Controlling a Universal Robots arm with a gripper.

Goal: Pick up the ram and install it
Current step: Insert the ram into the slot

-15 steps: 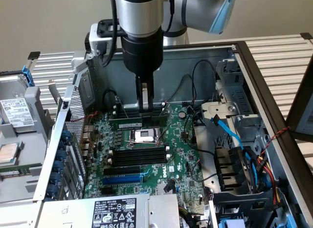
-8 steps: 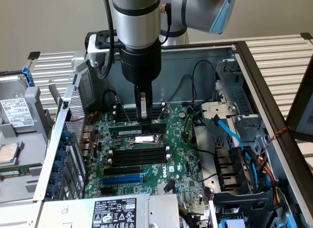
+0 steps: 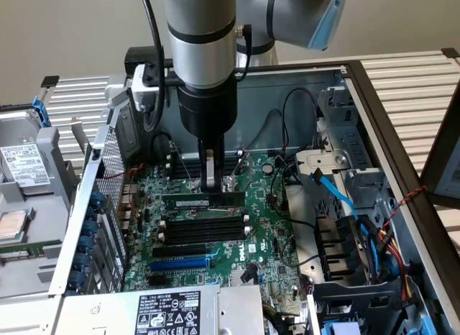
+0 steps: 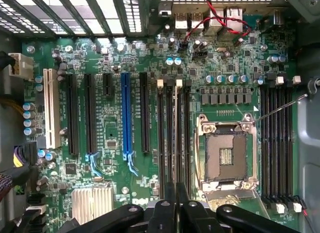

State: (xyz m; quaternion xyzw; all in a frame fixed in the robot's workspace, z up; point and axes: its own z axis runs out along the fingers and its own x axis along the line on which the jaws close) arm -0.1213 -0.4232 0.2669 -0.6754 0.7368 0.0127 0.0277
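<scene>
The ram (image 3: 192, 203) is a long dark stick with a pale label. It is held on edge in the air above the black memory slots (image 3: 205, 228) on the green motherboard. My gripper (image 3: 210, 182) reaches straight down into the open computer case and is shut on the stick's top edge near its middle. In the wrist view the ram (image 4: 175, 128) shows edge-on as a thin pale line running away from my gripper (image 4: 175, 195), in line with the memory slots (image 4: 161, 143). It is not yet seated in a slot.
A blue expansion slot (image 3: 183, 264) (image 4: 125, 113) lies beside the memory slots. The open CPU socket (image 4: 227, 155) and a second bank of slots (image 4: 277, 138) sit on the other side. A blue cable (image 3: 343, 198) and drive cage crowd the exterior view's right. The case wall (image 3: 100, 184) rises on its left.
</scene>
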